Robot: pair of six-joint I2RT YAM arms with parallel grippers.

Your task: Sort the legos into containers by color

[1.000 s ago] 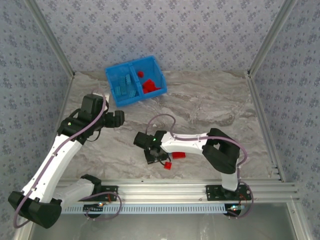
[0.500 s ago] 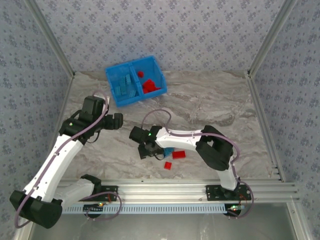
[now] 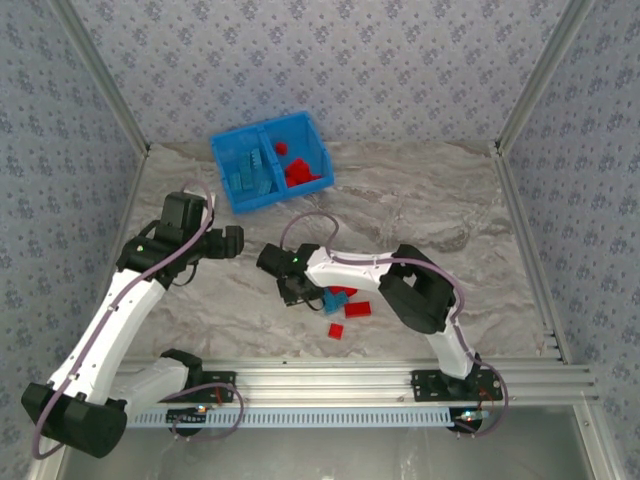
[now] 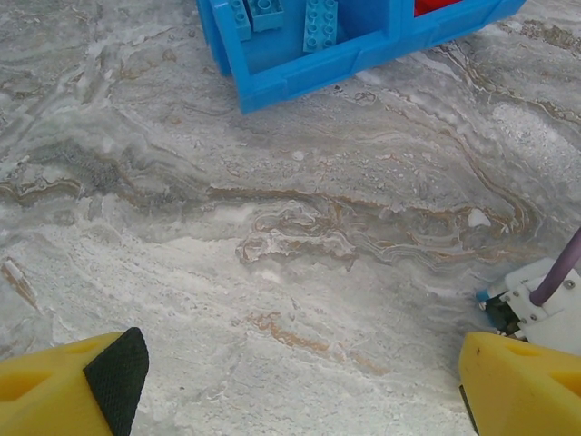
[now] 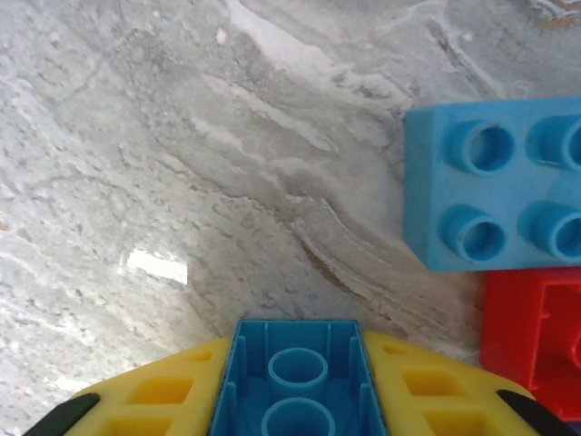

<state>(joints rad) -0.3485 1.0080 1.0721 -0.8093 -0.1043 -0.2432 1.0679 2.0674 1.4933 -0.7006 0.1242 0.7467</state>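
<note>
Right arm (image 3: 365, 268) reaches low, elbow bent; right gripper (image 5: 295, 404) clamps a blue brick (image 5: 295, 368) between its fingers. Left gripper (image 4: 295, 381) hangs spread wide.

A grey-and-white marble-patterned table top (image 3: 420, 225) spreads across the middle; the wrist views show brownish veins running through it. Behind its far edge rises a blue-grey wallpapered back wall (image 3: 330, 60) printed with small floral sprigs. A matching left side wall (image 3: 45, 180) and right side wall (image 3: 600, 180) flank it. A silver aluminium left post (image 3: 100, 75) and right post (image 3: 540, 75) slant up from its far corners. A silver aluminium side rail (image 3: 528, 260) borders its right edge. Grooved aluminium rails (image 3: 330, 380) run along its near edge, with a white slotted strip (image 3: 350, 416) just outside them.
</note>
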